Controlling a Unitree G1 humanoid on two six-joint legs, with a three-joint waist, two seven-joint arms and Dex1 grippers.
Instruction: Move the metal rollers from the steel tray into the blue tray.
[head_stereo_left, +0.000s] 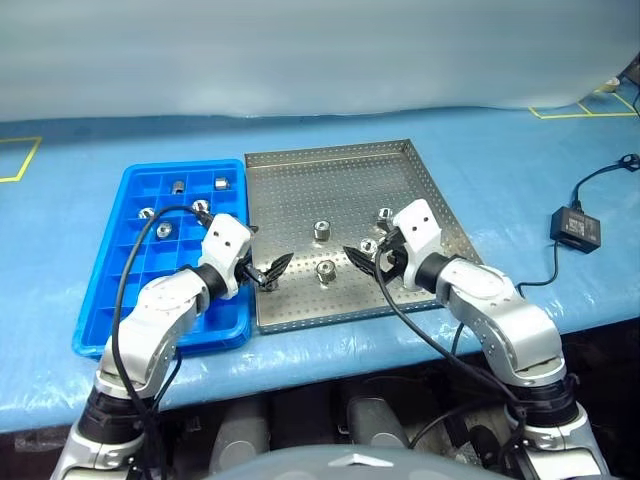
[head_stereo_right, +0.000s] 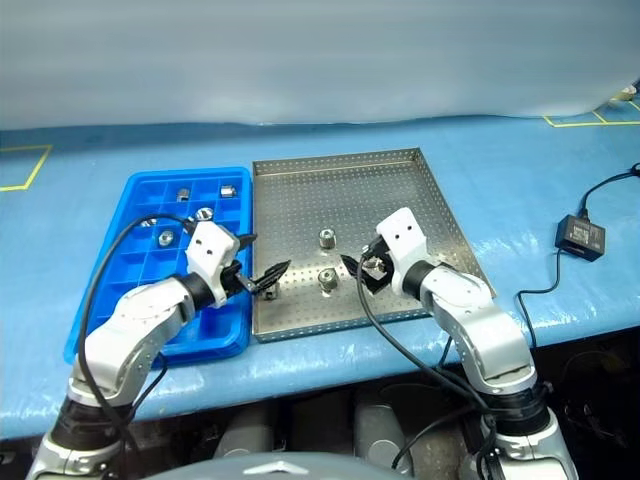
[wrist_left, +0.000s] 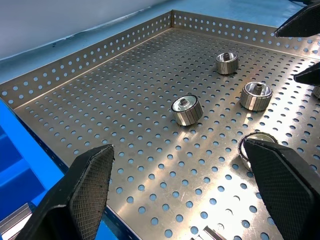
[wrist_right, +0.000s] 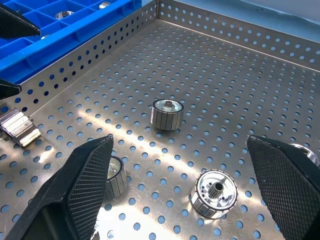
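The steel tray (head_stereo_left: 300, 190) and the blue tray (head_stereo_left: 135, 290) sit side by side on the blue-covered desk (head_stereo_left: 90, 130), long edges touching, blue on the left, so a roller needs only a short carry across the shared rim. Several metal rollers (head_stereo_left: 322, 229) are in the near half of the steel tray: one near the middle, one nearer (head_stereo_left: 325, 270), two on the right close to the right gripper (head_stereo_left: 368, 262), and one lying by the near left rim. About five more already sit singly in far compartments of the blue tray (head_stereo_left: 178, 187), so the job looks partly done.

The left gripper (head_stereo_left: 268, 270) hangs over the near left edge of the steel tray, the right gripper over its near right part. Both point inward at the rollers with fingers (wrist_left: 82, 190) spread wide and empty, each seemingly poised to take whichever roller lies on its own side

A black adapter (head_stereo_left: 575, 226) with its cable lies far right, well apart from the trays
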